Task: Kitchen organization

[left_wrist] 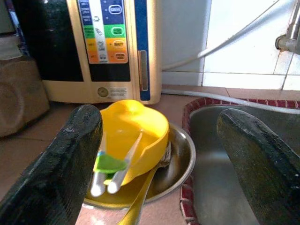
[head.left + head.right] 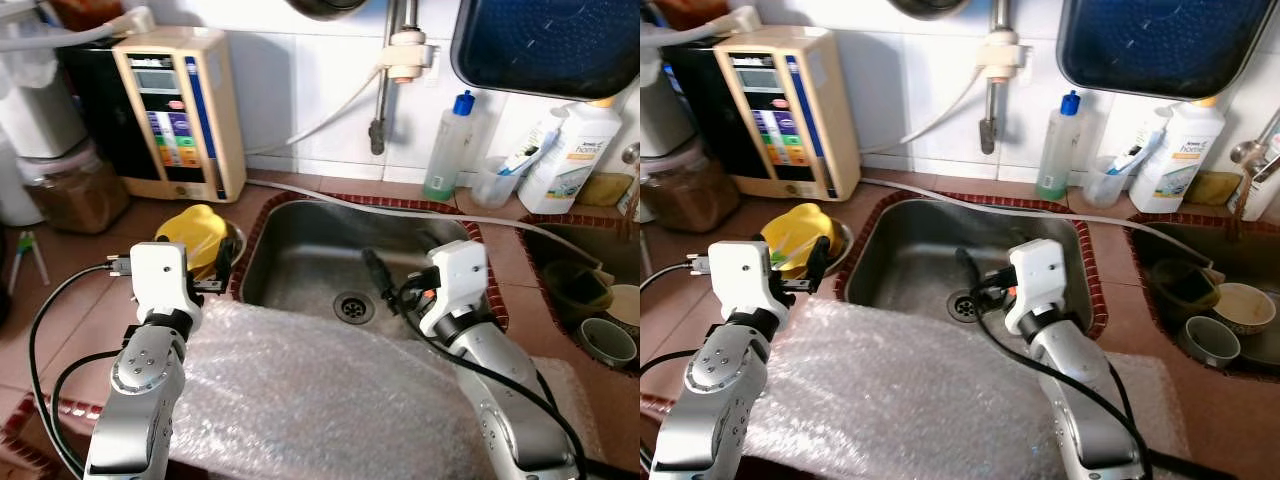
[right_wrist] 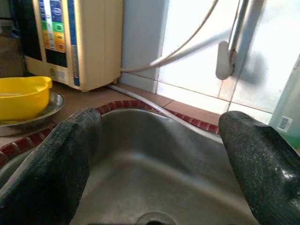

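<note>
Hovering with fingers apart, the left claw [image 1: 159, 154] points at a yellow bowl [image 1: 133, 133] resting in a steel dish [image 1: 180, 161] on the tabletop [image 2: 100, 270], just beside the sink's [image 2: 300, 265] left rim. Over the sink basin, the right claw [image 3: 159, 159] is spread too. Bubble wrap [image 2: 310, 390] covers the tabletop's front edge.

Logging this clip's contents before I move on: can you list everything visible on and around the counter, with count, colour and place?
Sink: 1, steel, centre.
Yellow bowl: 1, on a metal dish left of sink.
Water machine: 1, cream, back left.
Bubble wrap: 1 sheet, clear, front edge.
Spray bottle: 1, green, blue cap, behind sink.
White bottle: 1, back right.
Cups: several, second basin, right.
Left gripper: open, facing yellow bowl.
Right gripper: open, over sink.
</note>
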